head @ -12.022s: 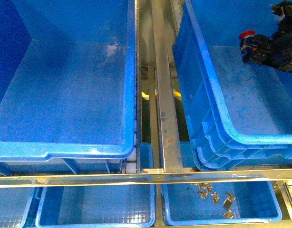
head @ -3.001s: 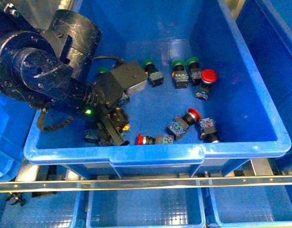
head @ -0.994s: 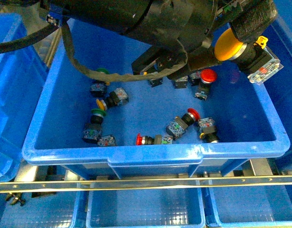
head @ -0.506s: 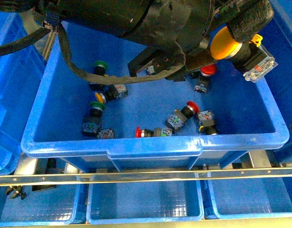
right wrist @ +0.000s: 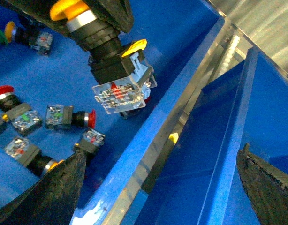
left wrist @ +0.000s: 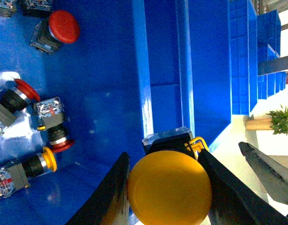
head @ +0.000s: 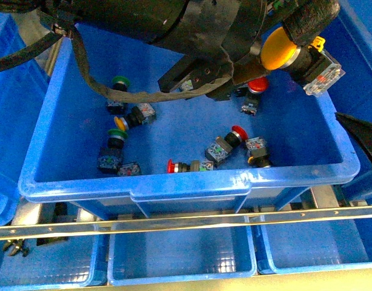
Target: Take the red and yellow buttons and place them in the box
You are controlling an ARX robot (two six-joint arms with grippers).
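So, nearest: metal rail [head: 174,221] runs across the front. Three small blue bins [head: 180,257] sit under it, and the outer two are cut off.
Source crate: blue crate [head: 186,185] just behind the rail, with switches scattered on its floor.
Red buttons: three caps are clear from the front. A small one [head: 171,165] lies by the near wall, one sits mid-floor [head: 237,130], and a big mushroom [head: 257,85] is further back. A fourth switch [head: 257,147] just beside the mid-floor one shows its red cap only in the left wrist view.
Loose yellow buttons: one [head: 119,123] lying on the floor, left side, and one by the near wall at the right, hidden from the front view.
Green buttons: two visible, one [head: 115,134] touching the left loose yellow one and one [head: 118,80] further back.
Contact block: grey block [head: 129,170] near the front left, cap not visible.
Right gripper: [right wrist: 162,152] fingers spread wide with nothing between them. The front view shows only one fingertip, at its right edge.
Blocked: left arm [head: 174,30] covers the crate's far wall. A couple of switch bodies poke out under it, cap colours unreadable.
Left gripper: [left wrist: 168,187] clamped on the held yellow button [head: 277,50], up off the floor above the crate's far right side.
Box: blue crate [head: 365,79] just right of the source crate, mostly out of frame, but its rim shows in the wrist views.
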